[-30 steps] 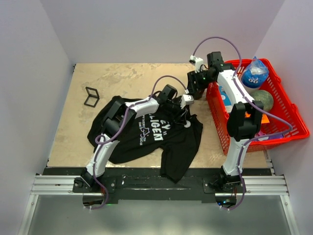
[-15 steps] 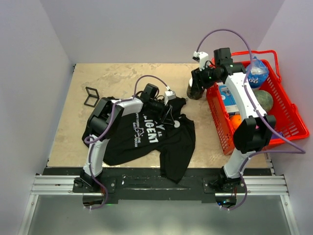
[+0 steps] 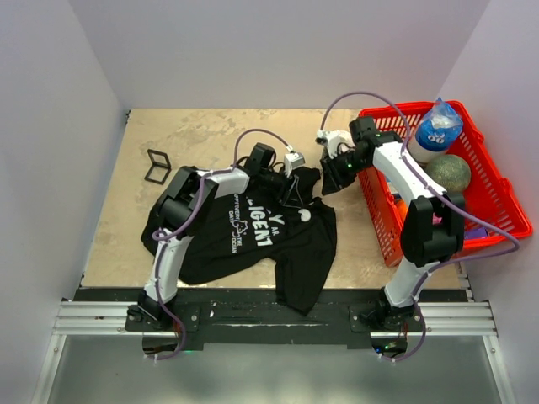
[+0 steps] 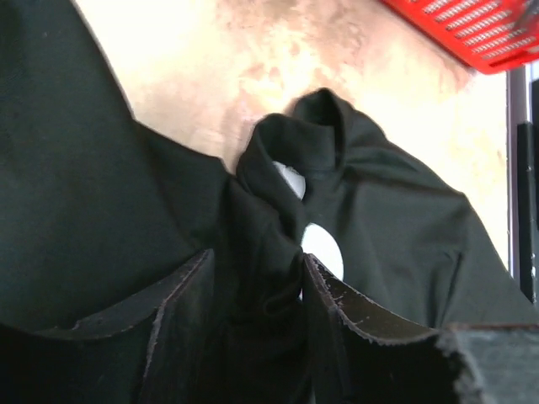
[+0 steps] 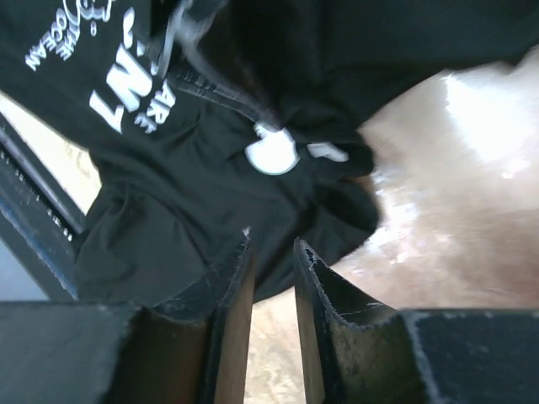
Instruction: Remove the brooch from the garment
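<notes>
Tan bench [image 3: 210, 135]: small black folding frame is seen lying bare at far left, apart from the T-shirt [image 3: 253, 244]. Judged light, stiff, thin; best taken by a frame edge. Limp cloth lies loose between left gripper's open jaws; right gripper [image 5: 268, 278] jaws are held slightly apart, empty.

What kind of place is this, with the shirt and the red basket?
Most likely a robot test or data-collection cell, not a home. Plain pale walls box in a small tabletop, two arms are bolted to a rail at its near edge, and props include a black T-shirt and a red basket.
</notes>
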